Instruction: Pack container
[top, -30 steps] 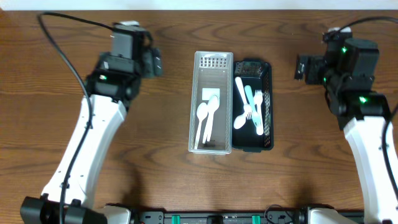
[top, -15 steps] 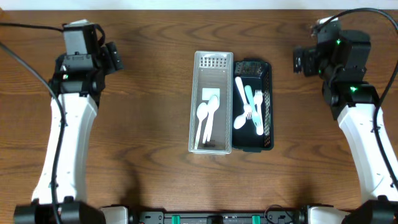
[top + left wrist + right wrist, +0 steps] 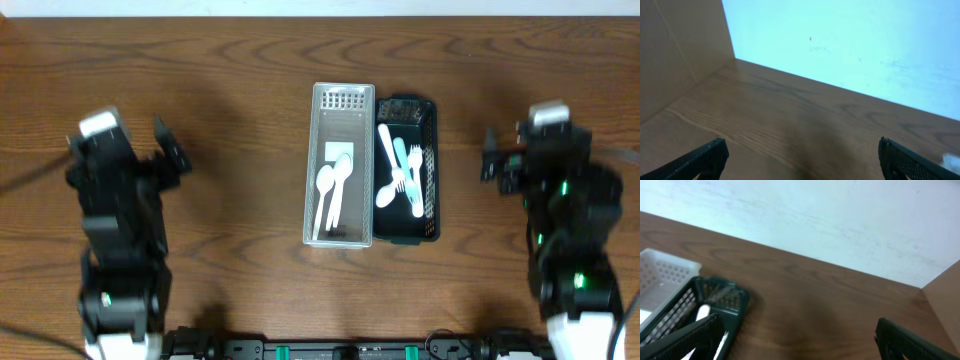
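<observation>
A clear white bin (image 3: 340, 165) stands mid-table and holds two white spoons (image 3: 333, 182). Beside it on the right, a dark green basket (image 3: 431, 170) holds several white and light blue forks and spoons (image 3: 398, 170). My left gripper (image 3: 170, 150) is far left of the bin, open and empty; in its wrist view (image 3: 801, 150) only bare wood lies between the fingers. My right gripper (image 3: 490, 157) is right of the basket, open and empty. Its wrist view (image 3: 800, 330) shows the basket's corner (image 3: 720, 297) and the white bin (image 3: 662, 272) at the left.
A pale wall runs along the table's far edge (image 3: 805, 225). Wooden side panels rise at the far left (image 3: 680, 50) and far right (image 3: 945, 290). Bare wood lies on both sides of the two containers.
Both arms have drawn back toward the front edge of the table, and their grippers moved away from the far edge. The containers and cutlery have not moved.
</observation>
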### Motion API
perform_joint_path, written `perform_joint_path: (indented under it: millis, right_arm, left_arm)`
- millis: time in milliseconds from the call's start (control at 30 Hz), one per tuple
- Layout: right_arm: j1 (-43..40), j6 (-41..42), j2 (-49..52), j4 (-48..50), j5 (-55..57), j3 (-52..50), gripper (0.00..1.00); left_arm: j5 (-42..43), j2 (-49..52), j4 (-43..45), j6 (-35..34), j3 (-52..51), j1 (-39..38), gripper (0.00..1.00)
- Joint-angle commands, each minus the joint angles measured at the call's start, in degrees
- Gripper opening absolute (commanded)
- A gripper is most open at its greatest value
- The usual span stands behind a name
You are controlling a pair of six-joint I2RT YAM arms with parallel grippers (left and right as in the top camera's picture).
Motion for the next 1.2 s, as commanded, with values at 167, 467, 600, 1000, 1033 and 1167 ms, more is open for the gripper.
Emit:
perform_joint_path:
  millis: [167,467,600,1000,1033,1167]
  right_arm:
    - [0.7,0.5,-20.6,5.8,4.9,-19.4,0.99]
    - [0.7,0.5,-23.6,10.3,8.7,-23.1,0.99]
    - [0.7,0.5,-23.6,7.7,8.7,-23.2,0.99]
    - [0.7,0.5,-23.6,-15.2,8.7,-23.2,0.99]
    - [0.7,0.5,-23.6,-17.5,8.7,-23.2,0.99]
    - [0.7,0.5,-23.6,-25.7,8.7,-23.2,0.99]
  left_arm:
    - [-0.5,-17.7,7.0,0.9,-20.3,-1.7,0.98]
    - [-0.5,-20.6,8.2,0.9,-25.2,-1.7,0.98]
    - [-0.5,-20.6,8.2,0.9,-25.2,-1.7,0.98]
    - [-0.5,-20.6,8.2,0.9,-25.2,-1.7,0.98]
    - [-0.5,-20.6,8.2,0.9,-25.2,-1.7,0.98]
    - [-0.5,-20.6,8.2,0.9,-25.2,-1.7,0.98]
